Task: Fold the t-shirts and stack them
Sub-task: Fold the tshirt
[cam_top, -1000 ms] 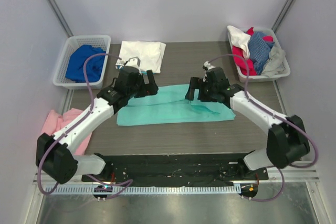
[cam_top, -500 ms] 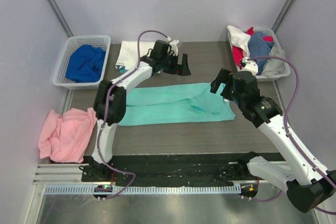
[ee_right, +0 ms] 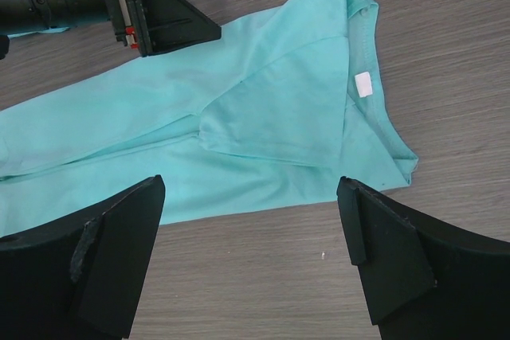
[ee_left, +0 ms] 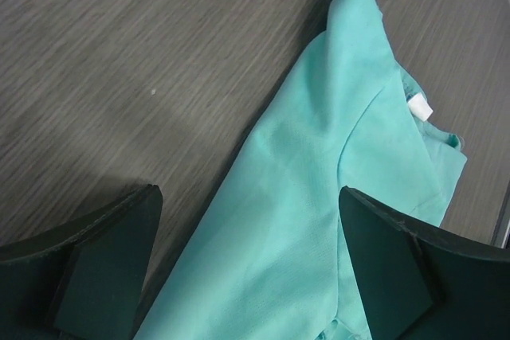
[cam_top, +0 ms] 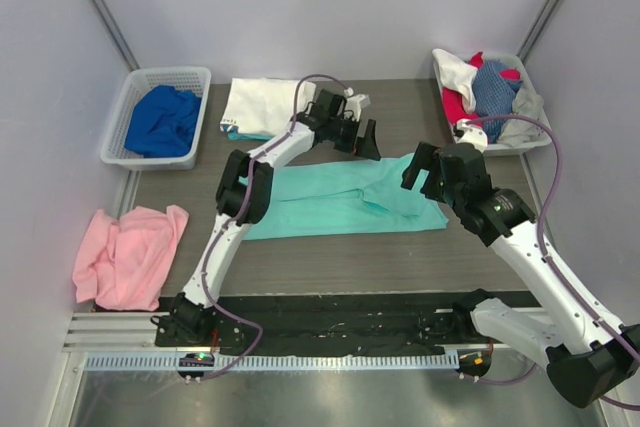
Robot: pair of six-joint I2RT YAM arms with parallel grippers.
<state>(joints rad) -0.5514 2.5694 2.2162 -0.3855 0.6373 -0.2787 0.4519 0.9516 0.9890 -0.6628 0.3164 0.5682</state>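
Note:
A mint-green t-shirt (cam_top: 335, 202) lies folded into a long strip across the middle of the table, collar end to the right. My left gripper (cam_top: 358, 139) hovers open above its far edge; in the left wrist view the mint-green t-shirt (ee_left: 319, 197) lies below my left gripper (ee_left: 251, 268), untouched. My right gripper (cam_top: 425, 175) hangs open over the collar end; in the right wrist view my right gripper (ee_right: 251, 256) frames bare table just in front of the mint-green t-shirt (ee_right: 263, 117). A folded white t-shirt (cam_top: 262, 105) rests at the back.
A white basket (cam_top: 125, 107) at the back left holds a royal blue t-shirt (cam_top: 160, 119). Another basket (cam_top: 540, 132) at the back right holds red, blue-grey and white garments. A pink cloth (cam_top: 128, 252) lies at the table's left edge.
The left arm has swung from the shirt's left half to its far edge near the middle. The right arm has drawn back to the collar end. Both grippers stay open and hold nothing.

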